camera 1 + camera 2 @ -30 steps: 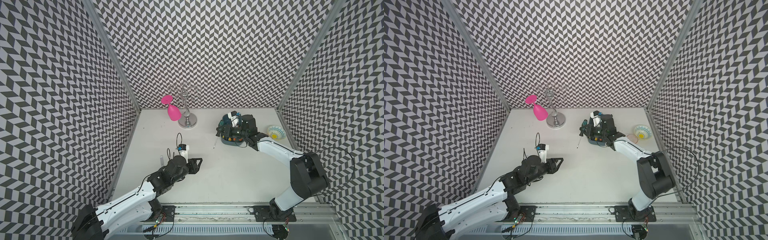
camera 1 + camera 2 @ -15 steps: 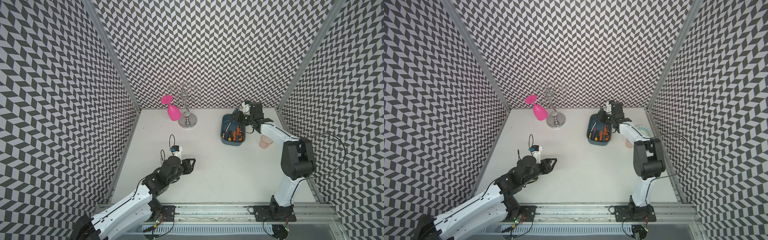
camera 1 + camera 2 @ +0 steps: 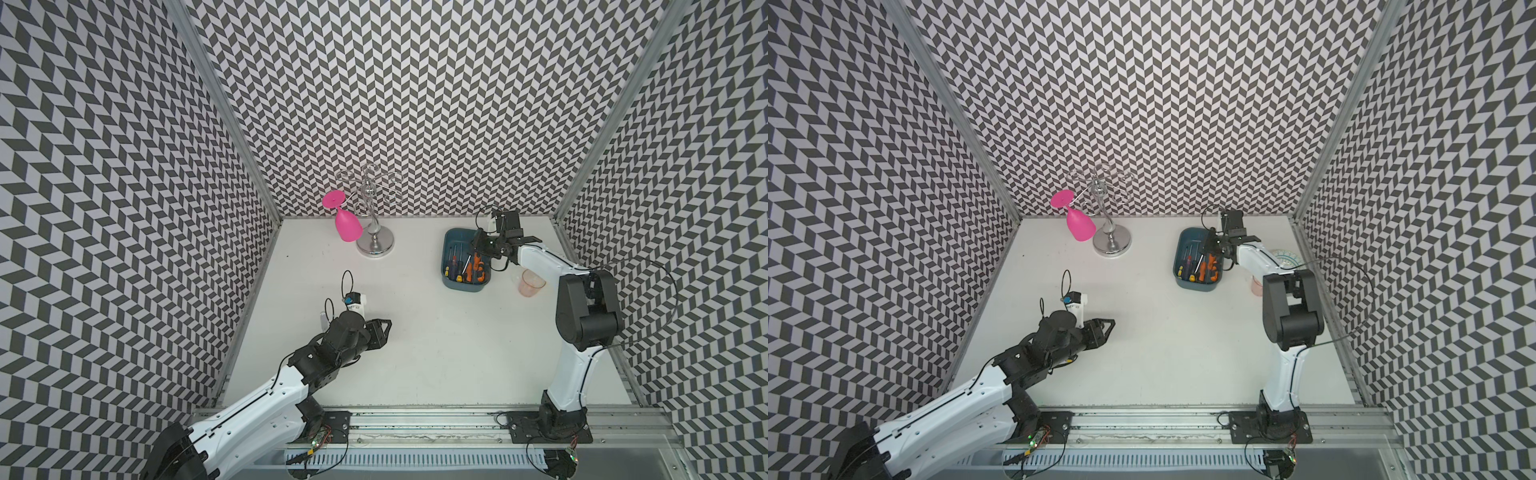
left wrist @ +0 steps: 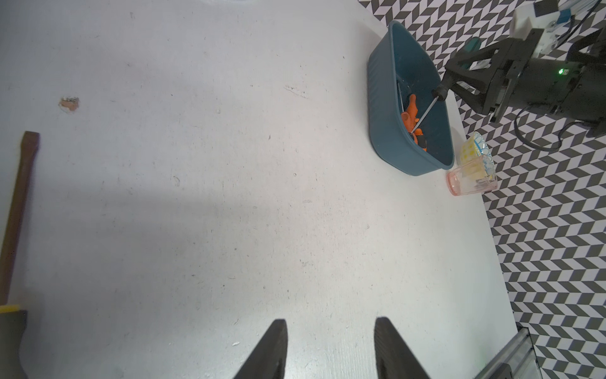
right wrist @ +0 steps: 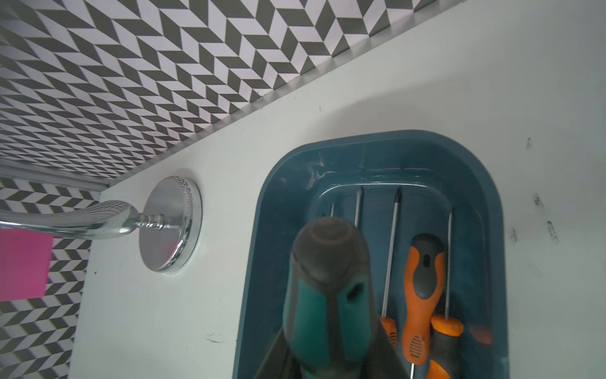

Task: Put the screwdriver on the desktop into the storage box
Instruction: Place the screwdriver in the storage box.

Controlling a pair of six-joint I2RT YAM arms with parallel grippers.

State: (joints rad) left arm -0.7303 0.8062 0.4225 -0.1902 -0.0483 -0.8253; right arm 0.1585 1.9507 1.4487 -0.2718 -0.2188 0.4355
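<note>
The right gripper (image 3: 478,246) hangs over the far end of the dark teal-blue plastic rectangular storage box (image 3: 446,262), which sits at 1 o'clock on the plain white matte desktop (image 3: 436,353). Its 2 fingers are clamped narrowly on the teal-and-black handle of a screwdriver (image 5: 328,288). The screwdriver's steel shaft (image 4: 426,113) slants down into the box toward 2 orange-and-black handled screwdrivers (image 5: 423,285); whether the tip touches them cannot be told.

The left gripper (image 4: 330,321) hovers at 8 o'clock, fingers moderately apart with nothing between them. A brown-shafted flat-blade tool with a yellow-collared dark handle (image 4: 16,213) lies on the desktop beside it.

A chrome stand (image 3: 374,245) with a hanging pink goblet (image 3: 347,226) stands at 11 o'clock. A clear pink cup (image 3: 531,284) is at the box's 4 o'clock.
</note>
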